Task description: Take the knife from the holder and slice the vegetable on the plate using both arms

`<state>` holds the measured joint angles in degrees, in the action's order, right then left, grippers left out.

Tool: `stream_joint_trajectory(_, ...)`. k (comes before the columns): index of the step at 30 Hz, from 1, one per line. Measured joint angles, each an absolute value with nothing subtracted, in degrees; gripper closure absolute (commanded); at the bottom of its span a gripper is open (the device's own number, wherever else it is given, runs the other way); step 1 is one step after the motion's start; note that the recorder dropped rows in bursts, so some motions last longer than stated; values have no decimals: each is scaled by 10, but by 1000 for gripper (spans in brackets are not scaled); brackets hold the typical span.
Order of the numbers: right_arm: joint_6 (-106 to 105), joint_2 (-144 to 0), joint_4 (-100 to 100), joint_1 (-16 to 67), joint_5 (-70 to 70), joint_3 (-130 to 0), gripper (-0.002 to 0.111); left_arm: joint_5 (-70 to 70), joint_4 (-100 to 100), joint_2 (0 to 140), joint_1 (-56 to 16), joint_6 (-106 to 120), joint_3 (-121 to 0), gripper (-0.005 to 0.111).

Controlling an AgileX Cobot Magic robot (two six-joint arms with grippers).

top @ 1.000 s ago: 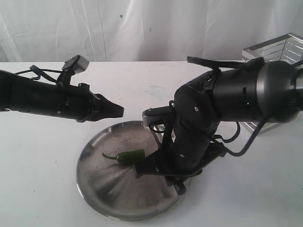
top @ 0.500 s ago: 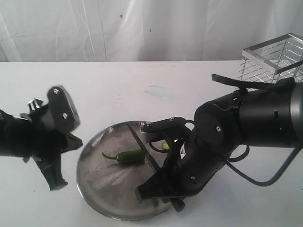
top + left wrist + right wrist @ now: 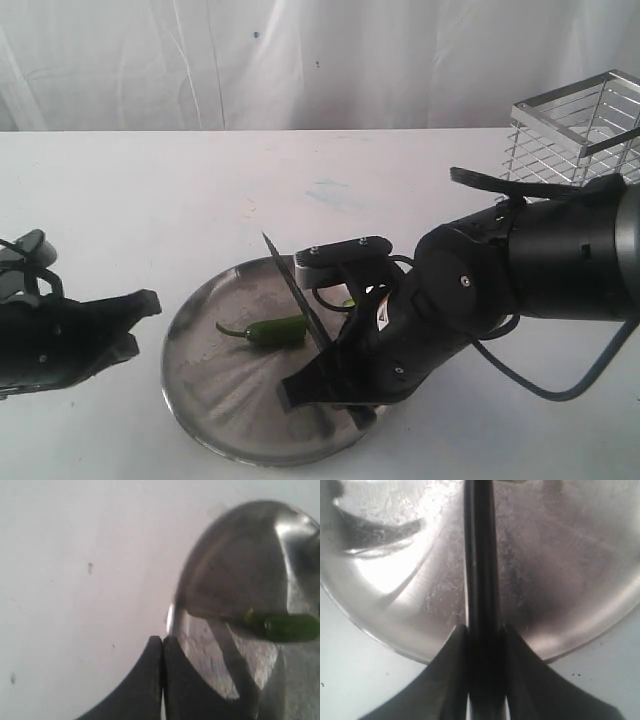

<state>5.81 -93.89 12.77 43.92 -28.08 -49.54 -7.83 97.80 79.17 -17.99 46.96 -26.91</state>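
R hand (image 3: 483, 630) clamped on knife (image 3: 295, 290), blade beside chili (image 3: 275, 331) mid-plate (image 3: 200, 385); L hand (image 3: 162, 647) fingers together, near plate rim.

Raised exterior overlooks everything; close wrist views share the plate (image 3: 215, 385).
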Motion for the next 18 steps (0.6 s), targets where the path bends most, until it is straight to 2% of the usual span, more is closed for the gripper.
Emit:
stream_joint_trajectory(5,53,-939,129,439,-316,-495,108,-85,750,777,-135,539,-308,107)
stream_joint_trajectory(10,49,-939,130,439,-318,-495,108,-100,574,759,-129,733,-332,107)
stream_joint_trajectory(14,49,-939,130,439,-306,-495,108,-102,517,759,-128,883,-332,107)
stream_joint_trajectory(18,49,-939,130,439,-297,-495,108,-109,549,759,-128,813,-332,107)
